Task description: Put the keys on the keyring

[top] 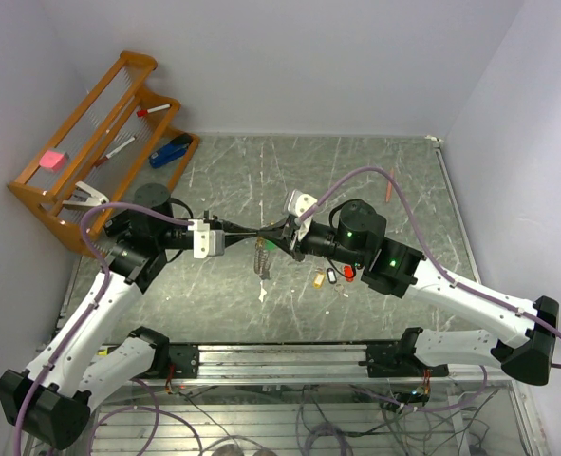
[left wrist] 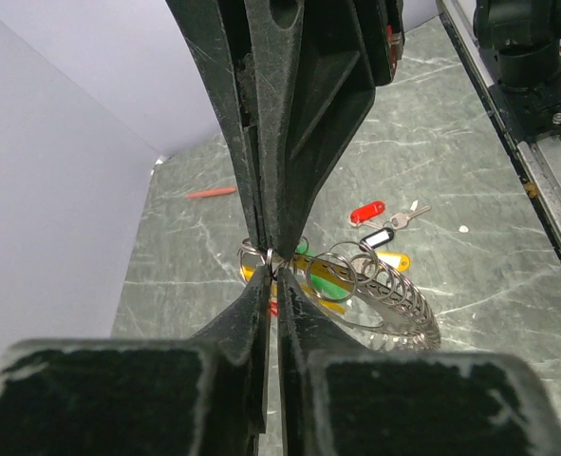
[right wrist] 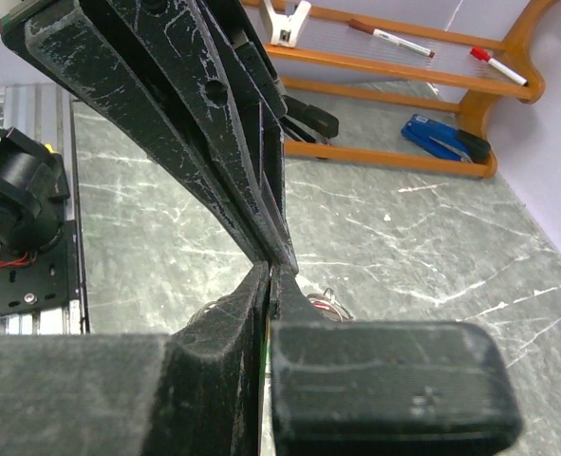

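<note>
**A:** Now, entry one: the keyring (left wrist: 253,252). Location?

**B:** Above the tabletop (top: 375,171), where both pincers meet tip to tip. The right pincer is nearly together, nipping its thin wire. The left pincer is fully together.

**A:** The keys?

**B:** Three keys (left wrist: 380,236) lie loose on the tabletop. Green and yellow tags (left wrist: 329,285) hang by the ring.

**A:** Hazards?

**B:** Likely slippage. The hold is fingertip-only on thin wire, so the hanging bunch could twist free and drop.

**A:** Markings?

**B:** None legible.
</note>
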`<act>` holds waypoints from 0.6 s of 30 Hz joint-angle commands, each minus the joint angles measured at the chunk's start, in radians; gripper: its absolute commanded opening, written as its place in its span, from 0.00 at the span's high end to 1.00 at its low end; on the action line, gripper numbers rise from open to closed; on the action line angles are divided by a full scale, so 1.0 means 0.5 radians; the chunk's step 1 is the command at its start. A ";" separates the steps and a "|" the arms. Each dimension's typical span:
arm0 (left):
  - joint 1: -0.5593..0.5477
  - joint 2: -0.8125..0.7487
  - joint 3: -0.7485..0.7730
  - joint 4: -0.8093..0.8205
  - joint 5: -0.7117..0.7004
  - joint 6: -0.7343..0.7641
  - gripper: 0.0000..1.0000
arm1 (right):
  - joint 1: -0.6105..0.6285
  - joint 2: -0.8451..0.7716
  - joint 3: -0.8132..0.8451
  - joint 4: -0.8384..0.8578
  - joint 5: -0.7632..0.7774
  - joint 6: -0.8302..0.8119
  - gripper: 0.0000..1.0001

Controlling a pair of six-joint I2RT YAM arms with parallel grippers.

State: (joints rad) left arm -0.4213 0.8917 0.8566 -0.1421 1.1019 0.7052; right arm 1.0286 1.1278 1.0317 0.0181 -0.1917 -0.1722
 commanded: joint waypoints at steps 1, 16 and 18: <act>-0.007 0.021 0.056 -0.011 0.157 -0.016 0.93 | -0.002 -0.037 0.013 0.205 0.014 -0.003 1.00; -0.007 0.049 0.177 -0.251 0.067 0.143 0.93 | -0.005 -0.057 0.042 0.122 0.098 0.048 0.96; -0.008 0.063 0.198 -0.309 0.054 0.190 0.93 | -0.005 -0.065 0.040 0.116 0.120 0.053 0.92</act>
State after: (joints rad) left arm -0.4202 0.9157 0.9054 -0.2123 1.1004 0.7433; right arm 1.0286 1.1252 1.0317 0.0181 -0.1848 -0.1539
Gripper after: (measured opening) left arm 0.075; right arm 0.051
